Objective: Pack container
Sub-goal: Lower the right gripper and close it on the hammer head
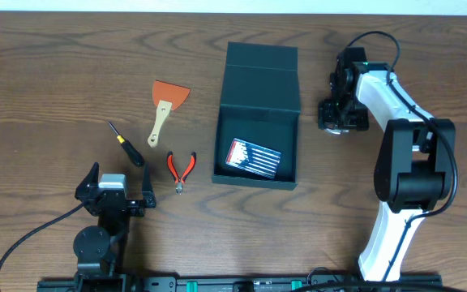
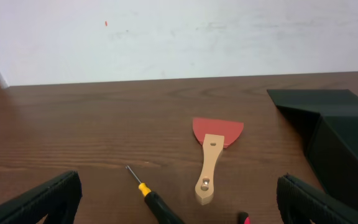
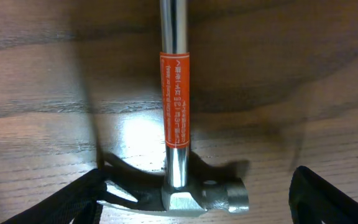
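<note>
Container [image 1: 254,130] sits open at mid-table, lid flap laid back on the far side, with a printed packet [image 1: 254,157] lying in its near end. The far half of the floor is bare.

The right gripper [image 3: 201,199] is low over the table just right of the box, pointing down at a hammer [image 3: 174,124]. Its jaws are apart, one on each side of the hammer head, and grip nothing. The overhead view hides the hammer under the wrist.

The step in hand looks like the hammer pickup. The head is the heavy end, so I would close on the steel shaft just above the head, not on the head itself, whose claw and face give the pads uneven surfaces. Center the shaft between the fingers before closing, or it may roll on the wood. Once it is lifted, keep it level and lay it along the box's long side, beside the packet and not on top of it.

The left gripper [image 1: 117,185] waits at the near left edge, jaws fully apart and empty. The scraper [image 1: 165,105], pliers [image 1: 181,169] and screwdriver [image 1: 128,146] lie ahead of it, apart from each other and not yet packed.
</note>
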{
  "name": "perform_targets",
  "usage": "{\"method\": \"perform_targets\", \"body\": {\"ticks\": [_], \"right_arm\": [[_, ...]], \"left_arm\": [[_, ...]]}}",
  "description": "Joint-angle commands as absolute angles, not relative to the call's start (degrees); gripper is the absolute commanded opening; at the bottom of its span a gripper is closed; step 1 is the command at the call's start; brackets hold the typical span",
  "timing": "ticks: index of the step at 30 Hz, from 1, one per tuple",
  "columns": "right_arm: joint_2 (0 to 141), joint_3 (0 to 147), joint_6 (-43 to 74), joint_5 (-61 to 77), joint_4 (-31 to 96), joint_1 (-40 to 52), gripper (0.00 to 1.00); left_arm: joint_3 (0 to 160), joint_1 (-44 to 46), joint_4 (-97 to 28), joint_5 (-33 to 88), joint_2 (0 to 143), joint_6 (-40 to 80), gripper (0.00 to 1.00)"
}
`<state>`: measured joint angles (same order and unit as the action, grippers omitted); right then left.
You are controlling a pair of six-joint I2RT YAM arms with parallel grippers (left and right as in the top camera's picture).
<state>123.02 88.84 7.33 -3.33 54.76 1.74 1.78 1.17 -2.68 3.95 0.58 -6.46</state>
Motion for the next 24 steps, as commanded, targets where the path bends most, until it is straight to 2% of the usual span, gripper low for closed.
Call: {"method": "perform_targets", "body": {"ticks": [1,24], "right_arm": [[123.6,89.6,6.8,-4.3,54.7,2.3,0.75],[127.3,89.4,7.2,-3.9,52.4,4.6,0.75]], "left_arm": [[0.2,1.1,-3.6,4.5,0.2,-7.3,0.99],[0.2,1.1,-3.6,4.5,0.2,-7.3,0.99]]}}
